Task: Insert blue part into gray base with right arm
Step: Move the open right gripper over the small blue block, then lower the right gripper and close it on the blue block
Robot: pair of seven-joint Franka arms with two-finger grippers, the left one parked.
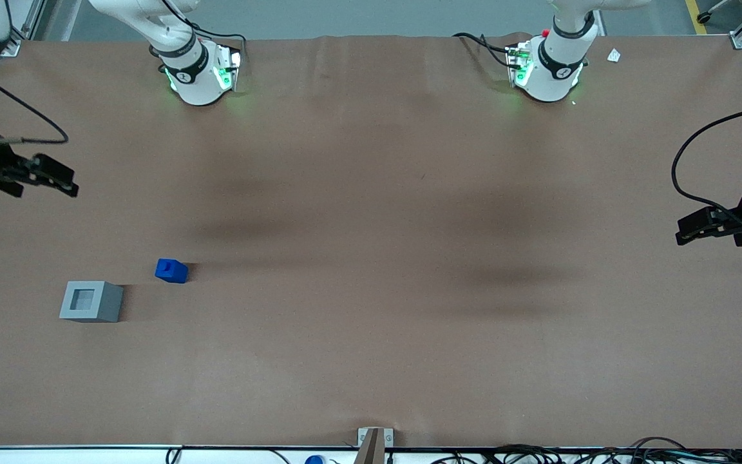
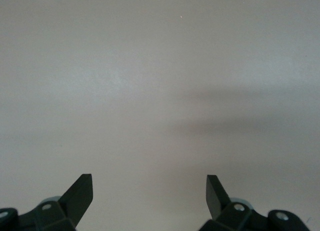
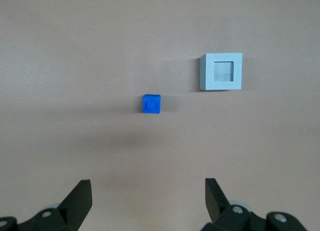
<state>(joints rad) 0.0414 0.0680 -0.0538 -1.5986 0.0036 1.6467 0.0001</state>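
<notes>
Fingers (image 3: 80, 196) of the right gripper (image 3: 147, 191) spread wide, holding nothing, raised clear for approach. Blue part (image 3: 151, 103) sits ahead of the fingertips, stub up; gray base (image 3: 221, 71) farther ahead, recess up, apart.

The gripper (image 1: 65, 183) hangs above the worktop (image 1: 371, 361) at the working arm's end, jaws spread wide, farther from the front camera than both parts. The blue part (image 1: 171, 270) and gray base (image 1: 91, 301) stand near each other but apart, bare worktop all round each. The base's recess faces up, uncovered.
</notes>
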